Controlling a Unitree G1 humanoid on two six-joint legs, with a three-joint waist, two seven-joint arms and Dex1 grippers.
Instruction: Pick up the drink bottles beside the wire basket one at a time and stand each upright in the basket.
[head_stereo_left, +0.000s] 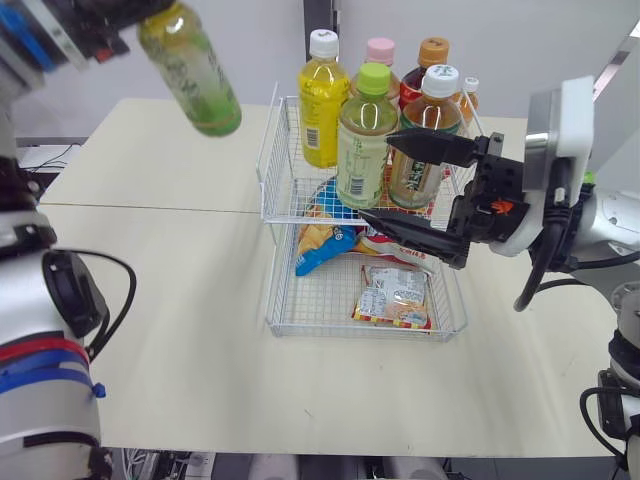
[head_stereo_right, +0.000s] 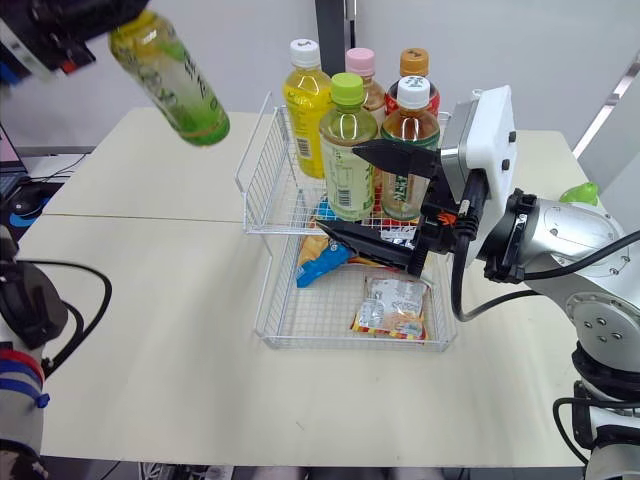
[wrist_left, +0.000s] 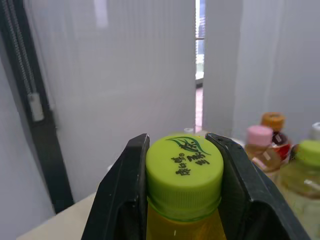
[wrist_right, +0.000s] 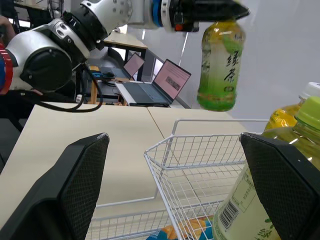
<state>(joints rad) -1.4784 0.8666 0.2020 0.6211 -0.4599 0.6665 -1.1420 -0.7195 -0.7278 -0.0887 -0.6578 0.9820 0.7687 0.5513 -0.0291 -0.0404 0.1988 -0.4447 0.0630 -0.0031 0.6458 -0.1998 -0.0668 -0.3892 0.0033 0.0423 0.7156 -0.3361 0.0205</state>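
Left eye view: the left tool (head_stereo_left: 135, 22) is clenched on a bottle (head_stereo_left: 192, 78) at its upper end. It hangs tilted, high above the bench (head_stereo_left: 150, 300), left of the basket (head_stereo_left: 272, 160) and apart from it. Other bottles (head_stereo_left: 365, 130) stand upright in the upper tier, and snack packs (head_stereo_left: 395, 297) lie in the lower one. The right tool (head_stereo_left: 378, 178) is released, its jaws wide, just in front of the upper tier.

Left wrist view: both fingers (wrist_left: 122, 200) press the green cap (wrist_left: 184, 170).

Right wrist view: the basket corner shows between the spread fingers.
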